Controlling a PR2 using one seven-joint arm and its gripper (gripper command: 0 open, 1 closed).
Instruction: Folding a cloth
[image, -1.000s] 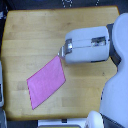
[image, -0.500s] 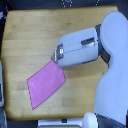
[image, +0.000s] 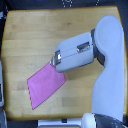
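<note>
Over the cloth (image: 46, 85) the gripper (image: 54, 61) had slid down to its upper corner — fold seemingly starting; jaw state I could not tell.

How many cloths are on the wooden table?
1: a flat pink-magenta fabric cloth lies on the wooden table toward the exterior view's lower left, its upper corner under the arm's tip.

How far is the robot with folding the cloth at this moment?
Nothing looks folded yet: the pink cloth lies flat in one layer on the wooden table. In hand: the robot's hand is at the cloth's upper corner, but whether it grips that corner cannot be told. Left: lifting that corner, carrying it across and laying it down.
</note>
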